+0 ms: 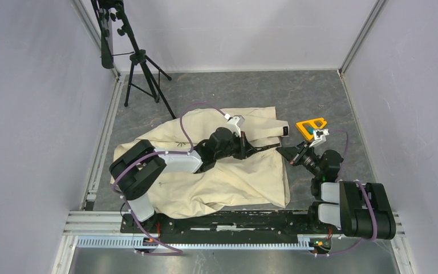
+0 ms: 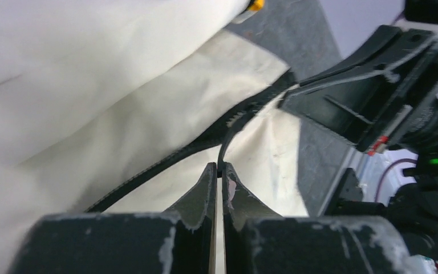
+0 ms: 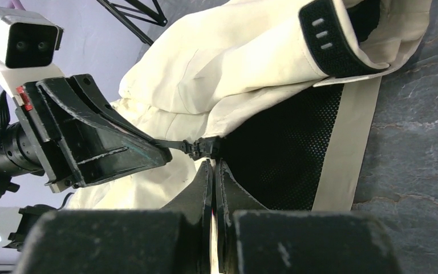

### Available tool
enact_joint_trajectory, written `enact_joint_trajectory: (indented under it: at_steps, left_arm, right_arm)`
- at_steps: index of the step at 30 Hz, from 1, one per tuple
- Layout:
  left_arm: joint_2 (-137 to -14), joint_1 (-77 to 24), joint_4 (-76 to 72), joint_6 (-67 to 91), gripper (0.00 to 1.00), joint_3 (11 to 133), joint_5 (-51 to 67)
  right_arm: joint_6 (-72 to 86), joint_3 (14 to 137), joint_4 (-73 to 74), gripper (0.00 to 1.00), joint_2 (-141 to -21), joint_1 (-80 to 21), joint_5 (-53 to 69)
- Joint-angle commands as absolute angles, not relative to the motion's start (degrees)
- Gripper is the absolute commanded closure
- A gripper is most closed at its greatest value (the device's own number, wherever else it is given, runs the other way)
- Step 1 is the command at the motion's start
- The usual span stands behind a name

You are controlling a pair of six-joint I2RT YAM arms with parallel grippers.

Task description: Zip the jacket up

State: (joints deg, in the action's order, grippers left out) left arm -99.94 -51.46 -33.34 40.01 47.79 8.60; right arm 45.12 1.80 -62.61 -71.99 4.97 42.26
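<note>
Clearly, the jacket point(image 1: 228, 177) lies crumpled mid-table, with its hem toward 3 o'clock in the top view. The left gripper point(image 1: 264, 147) reaches across it toward 3 o'clock, its jaws pressed almost together on the thin black zipper pull point(image 3: 174, 145), which runs taut to the slider point(image 3: 201, 148). The right gripper point(image 1: 290, 153) comes in from 4 o'clock with its jaws closed tight, pinching the jacket's hem edge just beneath that slider, beside the dark mesh lining point(image 3: 279, 154). The two grippers face each other, tips close. A yellow tool point(image 1: 311, 127) sits at 2 o'clock, just off the jacket, and a tripod point(image 1: 142, 68) stands at 11 o'clock.
</note>
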Motion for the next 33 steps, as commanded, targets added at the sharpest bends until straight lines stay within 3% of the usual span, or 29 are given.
enact_joint_trajectory:
  at_steps: [1,7,17,21,24,26,27,33]
  left_arm:
    - [-94.92,-50.35,-18.84,38.97,0.98,47.81,-3.15]
    - [-83.03,-42.64,-10.63,44.13,0.98,39.02,-10.77]
    - [-60.88,-26.34,12.96,40.19,0.98,35.92,-18.36]
    - [-62.6,-23.91,7.46,32.5,0.97,40.74,5.68]
    - [-69.85,-26.47,2.14,32.52,0.61,44.97,23.78]
    - [-75.17,-31.08,2.0,31.87,0.28,48.42,24.71]
    - [-77.47,-33.13,2.69,31.29,0.23,50.2,24.88]
    - [-92.86,-38.88,7.9,31.03,0.27,61.28,26.71]
  right_arm:
    - [43.04,2.79,-60.85,1.0,-69.6,5.35,39.39]
    - [41.81,3.29,-54.06,1.0,-67.34,6.04,32.96]
    - [35.69,6.17,-40.62,1.0,-64.0,7.47,28.18]
    - [35.06,7.08,-43.86,1.0,-64.52,7.3,34.55]
    - [34.35,7.94,-44.8,1.0,-64.45,6.82,37.51]
    - [34.2,8.03,-44.93,1.0,-64.2,6.55,37.71]
    - [33.63,8.37,-44.35,1.0,-64.1,6.42,37.64]
    - [34.07,8.35,-45.41,1.0,-64.93,6.06,38.58]
